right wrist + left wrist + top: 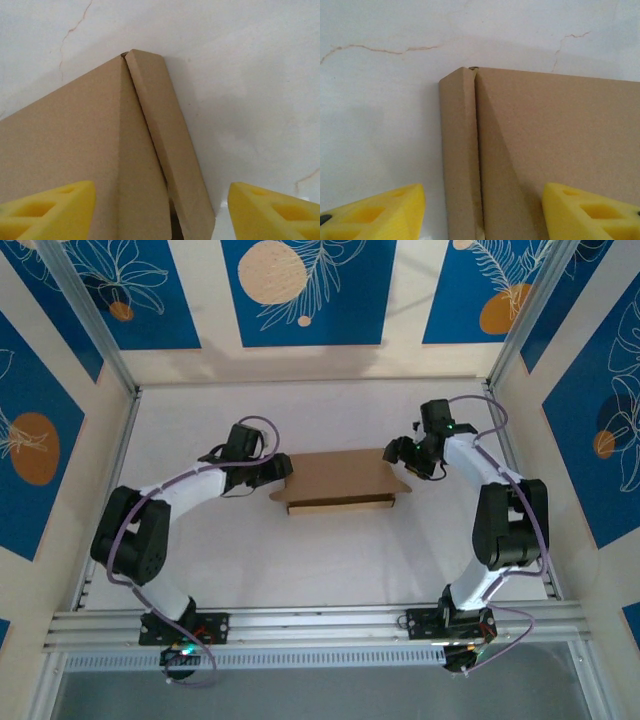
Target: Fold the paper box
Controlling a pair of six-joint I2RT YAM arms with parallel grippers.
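Box at mid-counter, jaws parted at each end

The box (pixel 338 478) is seen lying in the middle of the white counter (pixel 330 570), its long side set across. Bare counter is left all round it, and the walls are kept well apart from every edge. Along its left end the left flap (pixel 459 150) is creased and tilted against the top panel. At the other end the right flap (pixel 167 145) is folded the same way. The left jaws are held open astride the left flap, one yellow fingertip (pixel 380 212) over bare counter and the other over the panel. Nothing is gripped. The right jaws are likewise parted wide round the right flap, with nothing held. The left arm (pixel 170 490) is bent out leftward, its forearm reached toward the box. The right arm (pixel 500 510) is bent out rightward, its wrist turned to the box's end.
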